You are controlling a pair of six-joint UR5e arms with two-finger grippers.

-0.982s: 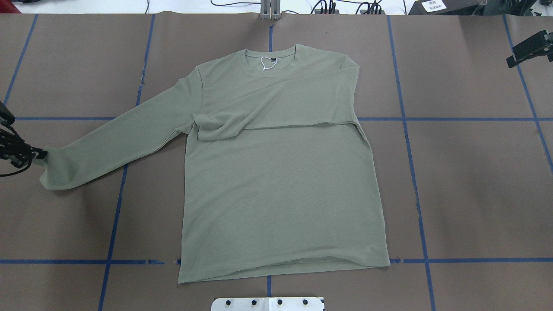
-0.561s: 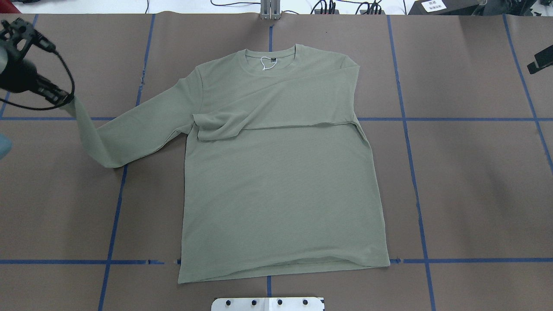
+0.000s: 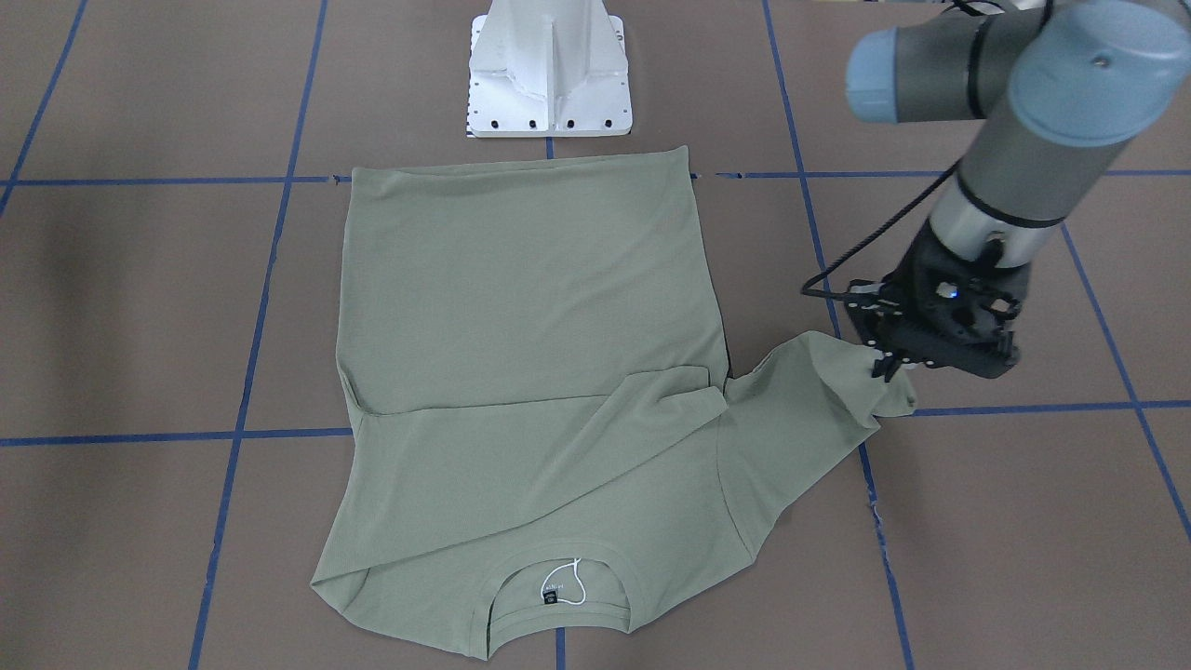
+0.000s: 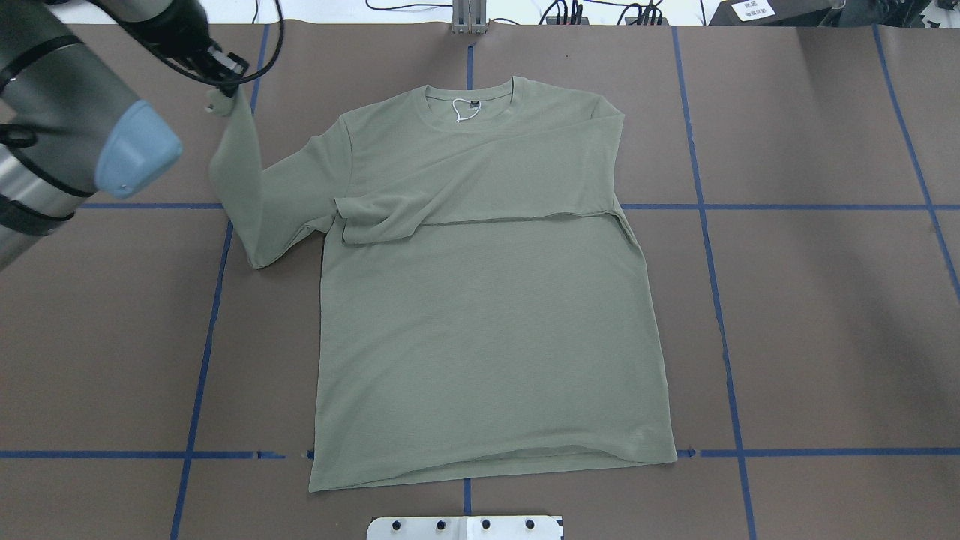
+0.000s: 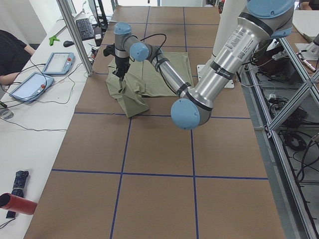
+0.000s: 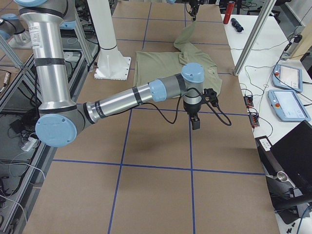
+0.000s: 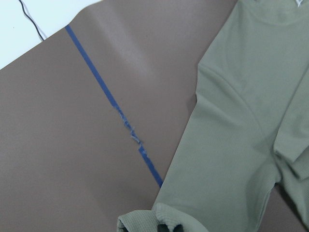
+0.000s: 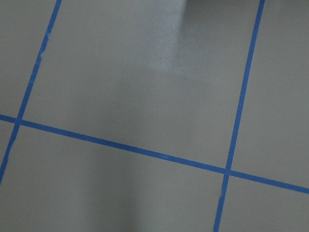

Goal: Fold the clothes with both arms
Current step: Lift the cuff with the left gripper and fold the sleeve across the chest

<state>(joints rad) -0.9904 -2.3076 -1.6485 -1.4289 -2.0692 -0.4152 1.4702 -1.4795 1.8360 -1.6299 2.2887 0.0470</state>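
The green shirt (image 4: 487, 337) lies flat in the middle of the brown table (image 4: 810, 315). My left gripper (image 4: 223, 82) pinches one sleeve cuff (image 3: 893, 397) and holds it up in the air. My right gripper (image 6: 195, 122) hangs away from the shirt; I cannot tell how its jaws stand.

Bright even light, soft shadows; right wrist view perhaps slightly blurred.

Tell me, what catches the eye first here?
A sage-green long-sleeved shirt lies flat mid-table, one sleeve already folded across its chest. The left gripper pinches the other sleeve's cuff and holds it lifted off the table beside the shoulder. The right gripper hangs apart, touching nothing.
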